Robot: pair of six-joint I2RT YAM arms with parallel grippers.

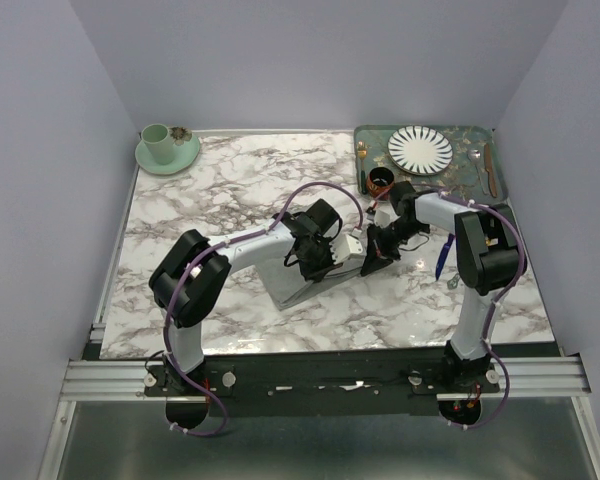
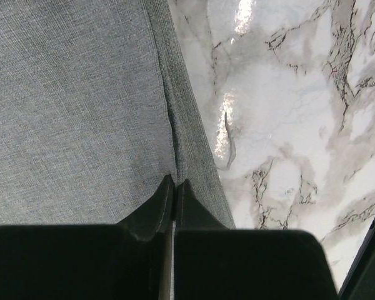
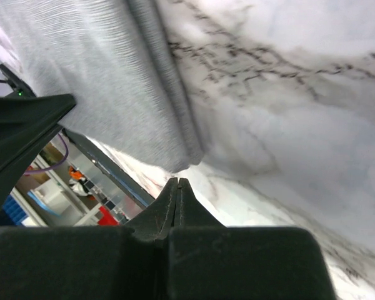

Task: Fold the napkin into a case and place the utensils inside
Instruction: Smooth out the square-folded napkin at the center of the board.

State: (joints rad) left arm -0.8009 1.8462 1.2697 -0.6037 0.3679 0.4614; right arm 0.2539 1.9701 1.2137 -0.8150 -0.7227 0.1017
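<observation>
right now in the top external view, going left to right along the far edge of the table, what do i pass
green cup on its saucer → small gold fork → striped plate → silver spoon → brown utensil

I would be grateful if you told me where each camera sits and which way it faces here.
Top external: above and behind, looking down at the marble table; left arm and right arm show, bases nearest.
Left wrist: on that wrist, looking down at the napkin; left claw shows, shut.
Right wrist: tilted, facing the napkin's edge; right claw shows, shut.
Shared: both wrist views show the grey napkin and marble.
</observation>
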